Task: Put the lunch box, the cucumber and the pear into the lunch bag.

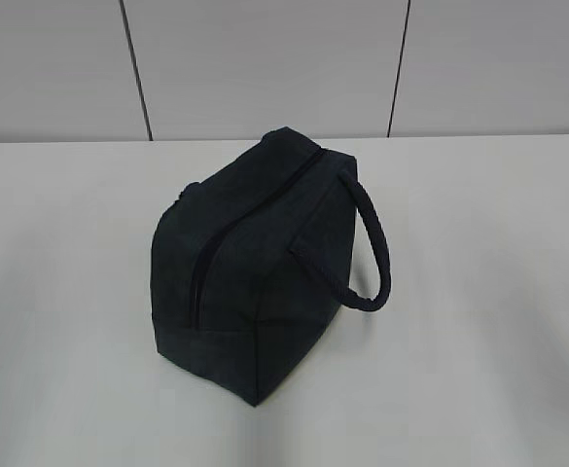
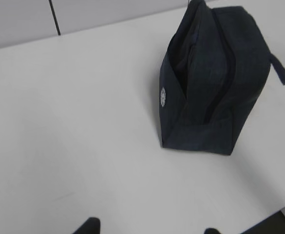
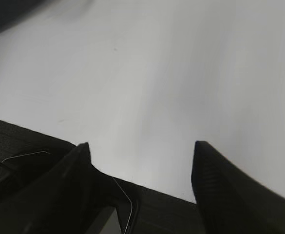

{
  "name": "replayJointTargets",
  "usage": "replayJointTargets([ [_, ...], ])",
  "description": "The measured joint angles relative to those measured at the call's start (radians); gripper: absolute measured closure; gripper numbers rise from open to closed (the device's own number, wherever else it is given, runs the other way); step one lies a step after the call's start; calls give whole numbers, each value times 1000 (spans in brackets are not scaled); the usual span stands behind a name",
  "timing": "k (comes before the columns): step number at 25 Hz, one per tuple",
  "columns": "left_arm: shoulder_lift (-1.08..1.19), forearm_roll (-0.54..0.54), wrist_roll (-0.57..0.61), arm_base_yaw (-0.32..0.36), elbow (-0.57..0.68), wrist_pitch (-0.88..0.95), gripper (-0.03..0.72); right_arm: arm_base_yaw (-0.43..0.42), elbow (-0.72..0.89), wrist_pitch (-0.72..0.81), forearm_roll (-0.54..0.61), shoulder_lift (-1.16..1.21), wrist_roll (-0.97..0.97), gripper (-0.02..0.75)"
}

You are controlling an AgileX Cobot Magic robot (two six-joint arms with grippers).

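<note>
- The lunch bag [image 1: 255,263] stands upright at the frame's centre on the white table [image 1: 479,341], zipper shut, strap handle [image 1: 372,248] looping right.
- Left gripper [image 2: 149,226]: only two fingertips at the bottom edge, spread apart, empty.
- Right gripper [image 3: 142,151]: jaws wide apart over bare tabletop, holding nothing.

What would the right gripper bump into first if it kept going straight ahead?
Probably just the white table. The right gripper is open and points across bare tabletop; the dark shape in the far corner, likely the lunch bag, sits off to the left.

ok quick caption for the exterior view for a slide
Dark navy lunch bag zipped shut on a white table, looped handle to its right.
</note>
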Motion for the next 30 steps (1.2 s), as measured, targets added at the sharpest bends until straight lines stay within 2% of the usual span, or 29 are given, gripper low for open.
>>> replayJointTargets([
  [4, -138, 16, -1, 0, 5, 39, 313, 0, 74, 41, -20, -167, 1, 241],
  [11, -286, 19, -3, 0, 106, 57, 320, 0, 146, 88, -60, -468, -35, 241],
  [16, -335, 19, -3, 0, 109, 55, 378, 0, 148, 97, -87, -665, -42, 241],
  [20, -361, 19, -3, 0, 109, 55, 419, 0, 152, 106, -94, -692, -23, 241],
  [30, -362, 12, -3, -1, 109, 55, 430, 0, 154, 106, -96, -692, -16, 241],
])
